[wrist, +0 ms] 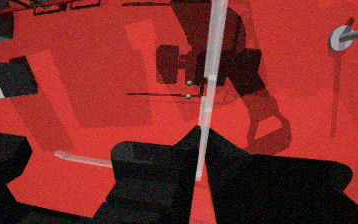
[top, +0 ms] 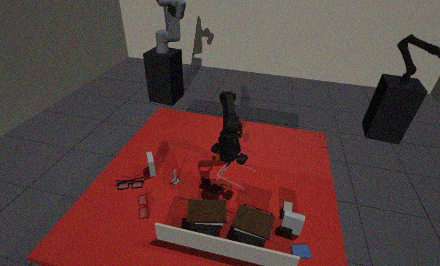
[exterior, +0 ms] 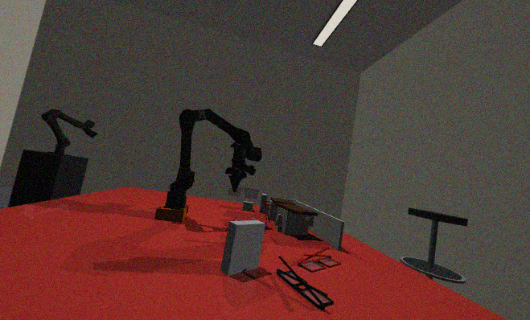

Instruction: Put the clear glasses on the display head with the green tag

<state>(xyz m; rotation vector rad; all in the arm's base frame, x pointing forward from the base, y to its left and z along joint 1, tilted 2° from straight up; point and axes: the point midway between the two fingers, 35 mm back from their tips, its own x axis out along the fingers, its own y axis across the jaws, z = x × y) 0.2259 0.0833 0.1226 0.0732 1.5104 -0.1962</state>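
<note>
My gripper [top: 228, 163] [exterior: 235, 190] [wrist: 200, 130] is shut on the front of the clear glasses [top: 231, 182] [wrist: 216, 50] and holds them above the red table. Their temples stick out to the right in the top view. Two display heads with flat brown tops stand in front of the glasses in that view: the left head [top: 206, 211] [exterior: 298, 208] and the right head [top: 254, 221]. The glasses are apart from both. The noses, most of the ears and the green tag cannot be made out.
A long white board [top: 224, 245] [exterior: 326, 227] stands in front of the heads. White boxes [top: 294, 222] and a blue cloth [top: 301, 251] are at the right. At the left are a tall box [top: 151, 164] [exterior: 244, 247], a small stand [top: 175, 181] [wrist: 339, 39], black glasses [top: 130, 182] and red glasses [top: 139, 206].
</note>
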